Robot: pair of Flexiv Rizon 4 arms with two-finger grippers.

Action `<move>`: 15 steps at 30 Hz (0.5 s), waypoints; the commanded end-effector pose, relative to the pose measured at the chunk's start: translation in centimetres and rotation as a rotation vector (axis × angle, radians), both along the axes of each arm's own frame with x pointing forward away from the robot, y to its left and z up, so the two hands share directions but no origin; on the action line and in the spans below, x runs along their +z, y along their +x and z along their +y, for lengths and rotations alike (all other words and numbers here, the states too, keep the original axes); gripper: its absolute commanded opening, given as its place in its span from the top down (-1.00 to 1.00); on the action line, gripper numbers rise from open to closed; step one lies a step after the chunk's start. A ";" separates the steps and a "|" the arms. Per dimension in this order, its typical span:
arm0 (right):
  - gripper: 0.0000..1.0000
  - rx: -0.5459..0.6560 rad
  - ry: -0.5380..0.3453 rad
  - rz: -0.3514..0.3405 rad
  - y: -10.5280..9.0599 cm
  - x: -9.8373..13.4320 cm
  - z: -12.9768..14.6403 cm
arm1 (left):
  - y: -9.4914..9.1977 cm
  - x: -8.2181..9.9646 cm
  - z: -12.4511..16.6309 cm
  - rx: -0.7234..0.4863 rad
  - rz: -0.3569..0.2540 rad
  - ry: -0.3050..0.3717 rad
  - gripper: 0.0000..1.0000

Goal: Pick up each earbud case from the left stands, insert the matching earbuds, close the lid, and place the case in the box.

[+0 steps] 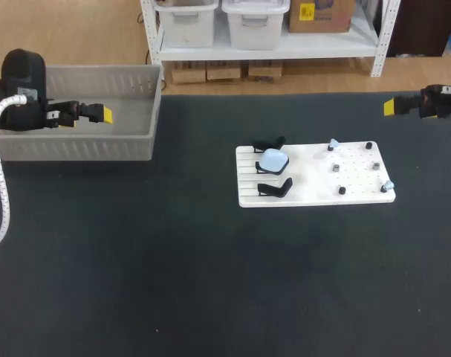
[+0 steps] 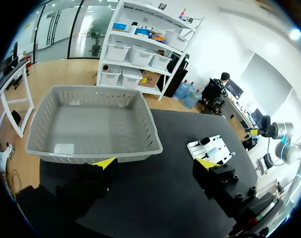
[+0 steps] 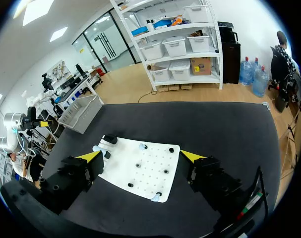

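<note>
a pale blue earbud case (image 1: pixel 273 159) rests among black stands (image 1: pixel 275 187) on the left of a white board (image 1: pixel 314 195) on the dark tabletop (image 1: pixel 173 268). the left arm (image 1: pixel 24 93) hangs by a grey box (image 1: pixel 76 147), jaws open. the right arm (image 1: pixel 440 100) is well right of the board, jaws open.

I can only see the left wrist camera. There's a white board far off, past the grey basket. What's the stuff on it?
Observer: A light blue earbud case sits on the board's left part, between two black stands.
Operator: Are there earbuds too?
Observer: Two pale blue bits stand on the board's right part. They look like earbuds, but they are too small to be sure.
Operator: What's my other arm doing?
Observer: The right gripper is open and holds nothing. It is at the table's right side, apart from the board.
</note>
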State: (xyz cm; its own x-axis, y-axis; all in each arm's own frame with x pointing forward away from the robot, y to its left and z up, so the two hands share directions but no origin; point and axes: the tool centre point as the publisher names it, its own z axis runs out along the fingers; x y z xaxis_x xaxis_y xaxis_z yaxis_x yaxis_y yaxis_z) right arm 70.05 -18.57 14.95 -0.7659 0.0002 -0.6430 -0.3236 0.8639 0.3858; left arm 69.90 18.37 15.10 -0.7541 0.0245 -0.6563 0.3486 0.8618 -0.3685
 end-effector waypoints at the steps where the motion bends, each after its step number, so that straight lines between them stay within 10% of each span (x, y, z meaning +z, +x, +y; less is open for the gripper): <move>1: -1.00 0.000 0.000 0.000 0.0 0.0 0.0 | 0.3 1.2 -0.5 -0.081 -0.100 -0.060 -1.00; 15: -1.00 0.000 0.000 0.000 0.0 0.0 0.0 | 1.8 4.0 -5.1 -0.678 -0.371 -0.112 -1.00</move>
